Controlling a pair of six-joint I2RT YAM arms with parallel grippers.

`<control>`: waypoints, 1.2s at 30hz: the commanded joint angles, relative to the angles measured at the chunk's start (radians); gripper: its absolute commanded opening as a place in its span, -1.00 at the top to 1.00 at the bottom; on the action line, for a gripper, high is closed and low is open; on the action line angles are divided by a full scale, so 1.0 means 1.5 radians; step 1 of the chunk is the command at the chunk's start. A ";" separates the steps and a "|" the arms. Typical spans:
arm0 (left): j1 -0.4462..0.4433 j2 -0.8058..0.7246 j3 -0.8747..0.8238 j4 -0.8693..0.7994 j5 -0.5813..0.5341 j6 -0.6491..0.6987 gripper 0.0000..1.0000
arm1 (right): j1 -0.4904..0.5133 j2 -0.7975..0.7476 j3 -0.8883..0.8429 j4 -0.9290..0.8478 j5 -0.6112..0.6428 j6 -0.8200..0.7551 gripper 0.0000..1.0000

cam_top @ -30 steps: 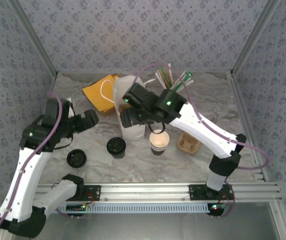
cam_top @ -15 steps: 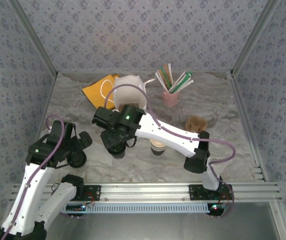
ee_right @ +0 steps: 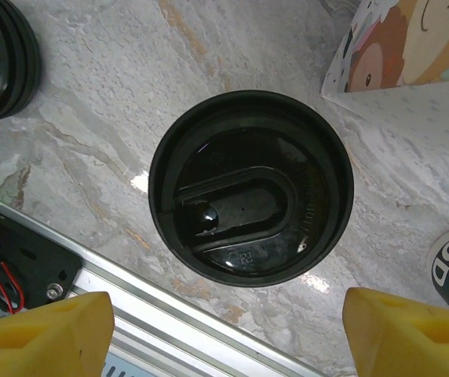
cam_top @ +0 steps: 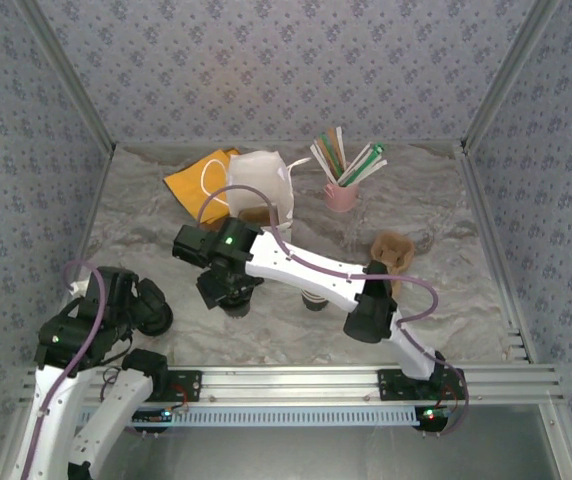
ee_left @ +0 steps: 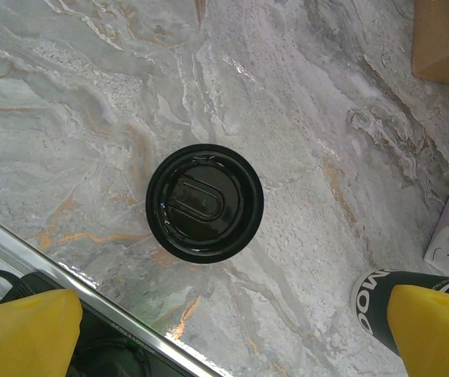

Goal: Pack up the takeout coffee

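A stack of empty paper cups stands at mid-table and is mostly hidden under my right forearm. My right gripper [cam_top: 230,291] hangs over a black-lidded dark cup [ee_right: 251,182] to the left of it. In the right wrist view the gripper [ee_right: 228,338] is open, its yellow fingertips [ee_right: 44,334] wide apart on the near side of the lid and touching nothing. My left gripper [cam_top: 152,303] is at the near left, above a loose black lid [ee_left: 204,203]. It [ee_left: 224,338] stands open and holds nothing.
A white paper bag [cam_top: 261,188] stands upright behind the lidded cup, with an orange pouch [cam_top: 198,178] to its left. A pink cup with straws [cam_top: 341,195] and a brown cardboard carrier [cam_top: 390,250] stand to the right. The metal rail [cam_top: 296,380] runs along the near edge.
My right arm swung left from the bag and paper cups to above the black-lidded cup, its jaws narrowing slightly. My left arm pulled back toward the near left corner.
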State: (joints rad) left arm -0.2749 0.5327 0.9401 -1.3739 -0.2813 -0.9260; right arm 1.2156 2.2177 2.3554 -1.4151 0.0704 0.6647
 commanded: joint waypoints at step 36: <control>0.003 0.015 -0.001 0.027 0.032 0.027 -1.00 | -0.021 0.097 0.095 -0.063 -0.032 -0.005 -0.71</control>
State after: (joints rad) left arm -0.2749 0.5545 0.9386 -1.3350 -0.2470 -0.8993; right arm 1.1816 2.3390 2.4649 -1.4685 0.0109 0.6617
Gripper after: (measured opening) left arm 0.997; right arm 0.856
